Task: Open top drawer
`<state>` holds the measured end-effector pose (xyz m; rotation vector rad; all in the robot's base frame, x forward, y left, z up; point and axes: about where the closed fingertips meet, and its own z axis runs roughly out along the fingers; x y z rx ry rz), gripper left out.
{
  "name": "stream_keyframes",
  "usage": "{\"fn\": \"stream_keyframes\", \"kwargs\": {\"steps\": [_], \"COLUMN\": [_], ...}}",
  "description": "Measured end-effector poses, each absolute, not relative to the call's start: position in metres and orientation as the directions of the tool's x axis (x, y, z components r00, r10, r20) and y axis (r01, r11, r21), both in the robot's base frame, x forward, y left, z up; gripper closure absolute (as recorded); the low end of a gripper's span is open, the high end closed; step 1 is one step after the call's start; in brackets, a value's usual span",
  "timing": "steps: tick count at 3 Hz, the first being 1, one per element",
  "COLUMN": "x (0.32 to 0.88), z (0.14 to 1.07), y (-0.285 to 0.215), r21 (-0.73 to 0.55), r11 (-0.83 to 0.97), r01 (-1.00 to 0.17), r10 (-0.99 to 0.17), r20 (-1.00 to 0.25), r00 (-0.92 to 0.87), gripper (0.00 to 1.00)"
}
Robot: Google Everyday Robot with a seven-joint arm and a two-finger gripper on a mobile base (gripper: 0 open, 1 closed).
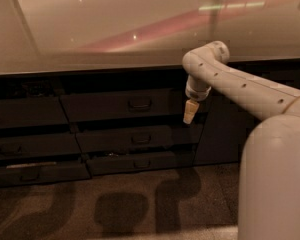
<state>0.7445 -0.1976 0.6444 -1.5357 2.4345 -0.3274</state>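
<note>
Pale glossy bench [90, 29] top reflects a pink streak and light spots. Plain dark cabinet door [225, 134] below, right; brown floor [65, 209] carries soft shadows.

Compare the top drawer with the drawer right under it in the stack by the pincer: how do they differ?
The top drawer has the taller front; the drawer under it is shallower. The pincer hangs at the top drawer's right end, level with its front; the drawer under it lies below the pincer. Both are dark with a small centred loop handle.

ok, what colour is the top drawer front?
Dark grey-brown top drawer, darker loop handle; camera view. The gripper hangs by its right end.
</note>
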Motion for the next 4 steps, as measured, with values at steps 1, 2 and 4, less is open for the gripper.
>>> {"fn": "stream_keyframes", "kwargs": {"steps": [1,2,4], "x": [0.741,0.742,0.740], "z": [0.650,0.663,0.639], "y": [-0.201,-0.191,-0.195], "r21": [-0.224,-0.211,-0.165], "r11": [0.429,0.397,0.410], "r01": [-0.875,-0.893,-0.897], "r10": [-0.888,-0.884,-0.882], "r20": [-0.283,-0.351,-0.323], "r00": [-0.363,-0.310,-0.344], "gripper": [0.00,0.00,0.00]}}
